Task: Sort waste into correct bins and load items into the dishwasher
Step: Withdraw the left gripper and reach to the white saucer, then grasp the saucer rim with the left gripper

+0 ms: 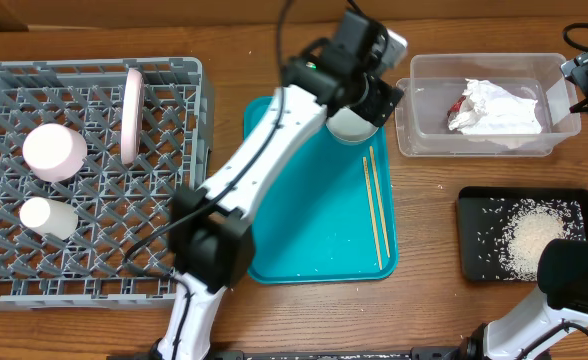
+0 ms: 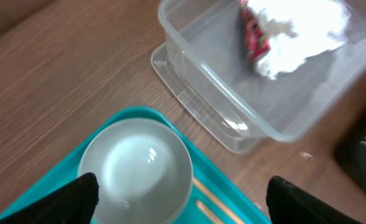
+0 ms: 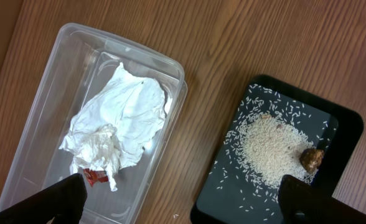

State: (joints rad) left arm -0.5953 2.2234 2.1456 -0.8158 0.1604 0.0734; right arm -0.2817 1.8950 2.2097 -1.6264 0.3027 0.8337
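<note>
loading step: waste looks sorted, and the plate, small bowl and cup are in the rack; by my reading the saucer-bowl and chopsticks are what is left.
right tool (image 3: 183,202): fingers wide, nothing between them, hovering above the black tray and the clear tub.
black tray (image 1: 471,262): near right of the table, holding rice grains (image 1: 532,240) and a brown scrap (image 3: 312,158).
chopsticks (image 1: 376,205): side by side on the teal tray (image 1: 304,230), along its right edge.
dish rack (image 1: 4,280): left of the teal tray; cup (image 1: 49,217) and small bowl (image 1: 54,150) inside, plate (image 1: 132,115) on edge further back.
left tool (image 2: 183,202): fingers wide, over the saucer-bowl (image 2: 136,171) at the teal tray's far corner; no grip visible.
clear tub (image 1: 414,135): far right, holding the crumpled napkin (image 1: 499,105) and red wrapper (image 2: 253,34).
next move: likely lower the left tool, one finger inside the saucer-bowl's rim, close, lift, then carry it left to a free spot in the rack; the smooth rim may slip.
</note>
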